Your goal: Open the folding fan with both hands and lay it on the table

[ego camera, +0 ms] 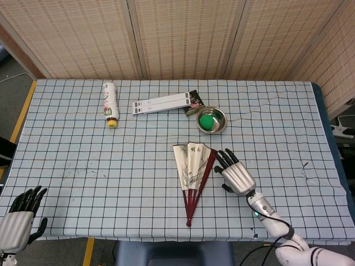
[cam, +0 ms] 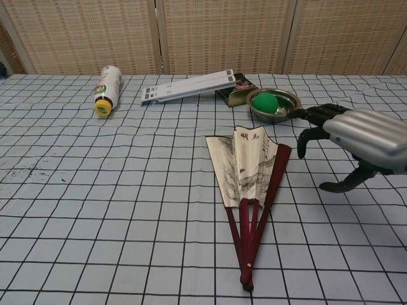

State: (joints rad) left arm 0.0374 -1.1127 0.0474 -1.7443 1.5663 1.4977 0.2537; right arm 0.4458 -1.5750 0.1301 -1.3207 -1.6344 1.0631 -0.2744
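Observation:
A folding fan [ego camera: 192,172] [cam: 247,175] lies partly spread on the checked cloth, its painted paper leaf away from me and its dark red ribs meeting at a pivot near the front edge. My right hand [ego camera: 236,174] [cam: 359,141] hovers just right of the fan's right rib, fingers apart and empty, not touching it. My left hand [ego camera: 19,219] sits at the table's front left corner in the head view, fingers spread, holding nothing; the chest view does not show it.
A metal bowl [ego camera: 212,120] [cam: 275,105] with a green ball stands behind the fan. A white flat strip [ego camera: 162,103] leans on a small dark packet [ego camera: 193,103]. A white bottle [ego camera: 110,103] [cam: 106,89] with a yellow cap lies at the back left.

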